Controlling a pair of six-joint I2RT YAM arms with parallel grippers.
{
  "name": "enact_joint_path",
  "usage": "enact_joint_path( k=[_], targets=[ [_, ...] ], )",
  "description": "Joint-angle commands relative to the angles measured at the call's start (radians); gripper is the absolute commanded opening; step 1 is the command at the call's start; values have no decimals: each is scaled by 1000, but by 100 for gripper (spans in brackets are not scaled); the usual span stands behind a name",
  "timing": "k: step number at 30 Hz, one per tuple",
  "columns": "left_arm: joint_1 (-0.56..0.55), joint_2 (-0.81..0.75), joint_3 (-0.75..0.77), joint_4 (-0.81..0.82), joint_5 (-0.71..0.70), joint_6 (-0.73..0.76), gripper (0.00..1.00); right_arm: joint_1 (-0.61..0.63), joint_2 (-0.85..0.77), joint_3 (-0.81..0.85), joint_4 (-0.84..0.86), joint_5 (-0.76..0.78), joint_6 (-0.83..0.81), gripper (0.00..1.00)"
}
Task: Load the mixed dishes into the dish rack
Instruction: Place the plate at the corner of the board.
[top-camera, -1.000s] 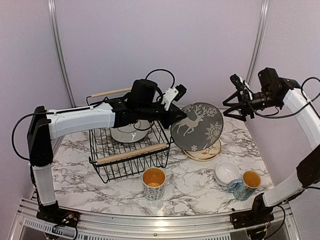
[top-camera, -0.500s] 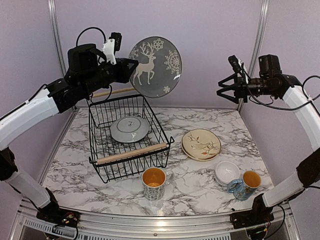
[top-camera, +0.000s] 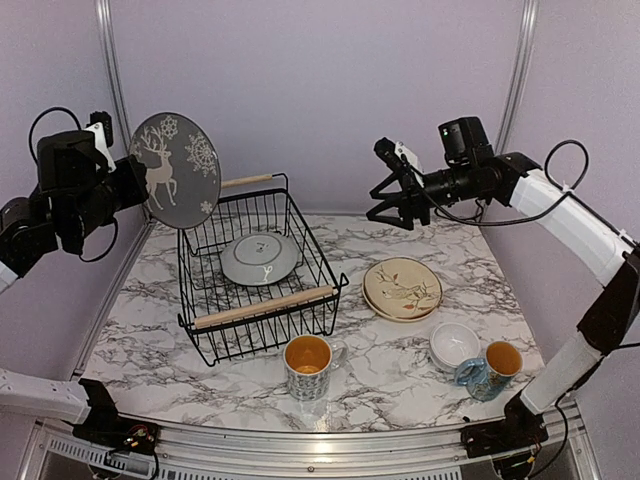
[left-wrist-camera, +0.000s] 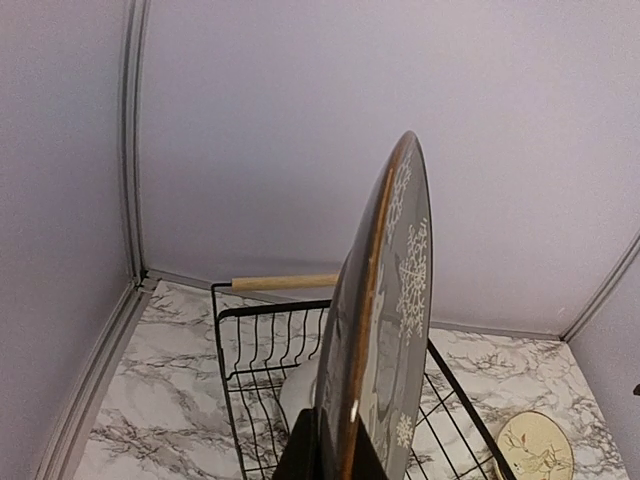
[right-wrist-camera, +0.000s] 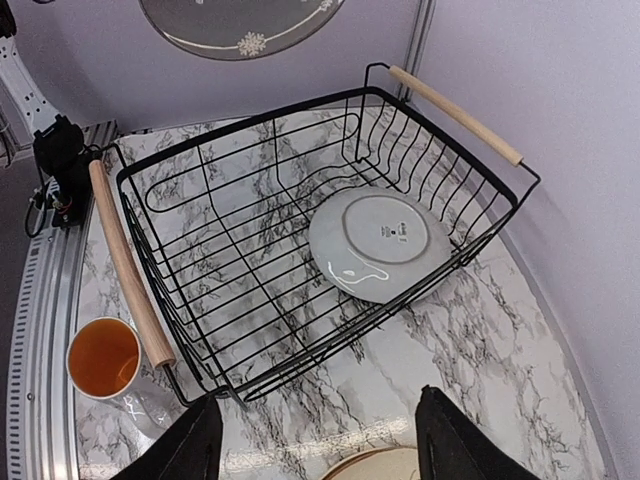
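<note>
We find the dark grey reindeer plate (top-camera: 176, 168) in the air at the far left, above the marble table (top-camera: 150, 340) and just outside the dish rack's (top-camera: 258, 292) left side. It stands nearly on edge, and in the top view its decorated face is turned toward the middle of the scene. The left gripper (top-camera: 133, 186) is clenched on the plate's rim. In the left wrist view we see the plate edge-on, rising straight up from between the fingers (left-wrist-camera: 305, 455).

The dish rack sits left of centre on the table, with one wooden handle (top-camera: 265, 305) on its near side and the other (top-camera: 245, 182) on its far side. Inside it a grey dish (top-camera: 260, 258) lies upside down on the wire floor, in the far half.

The other dishes are outside the rack. One orange-lined mug (top-camera: 308, 366) stands upright just in front of the near handle. The small tan plate (top-camera: 402, 289) lies flat to the right of the rack. Nearer the arms, the small white bowl sits right beside the second mug (top-camera: 491, 369); we cannot tell whether they touch.

The right gripper (top-camera: 390, 196) hangs high over the far side of the table, right of the rack, its fingers (right-wrist-camera: 185, 450) spread wide with nothing between them
</note>
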Motion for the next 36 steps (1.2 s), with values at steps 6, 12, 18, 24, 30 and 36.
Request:
enact_joint_path(
  k=[6, 12, 18, 24, 30, 36],
  targets=[
    [5, -116, 14, -373, -401, -243, 0, 188, 210, 176, 4, 157, -19, 62],
    [49, -69, -50, -552, -489, -339, 0, 245, 309, 242, 5, 171, -9, 62],
    [173, -76, -245, -418, -290, -384, 0, 273, 393, 324, -10, 184, 12, 61],
    [349, -212, -511, -176, 1, -418, 0, 274, 395, 279, 15, 158, 38, 61],
    [466, -251, -651, 6, 166, -382, 0, 273, 362, 200, 44, 141, 42, 60],
    [535, -220, -713, 69, 253, -392, 0, 274, 351, 172, 51, 135, 41, 60]
  ],
)
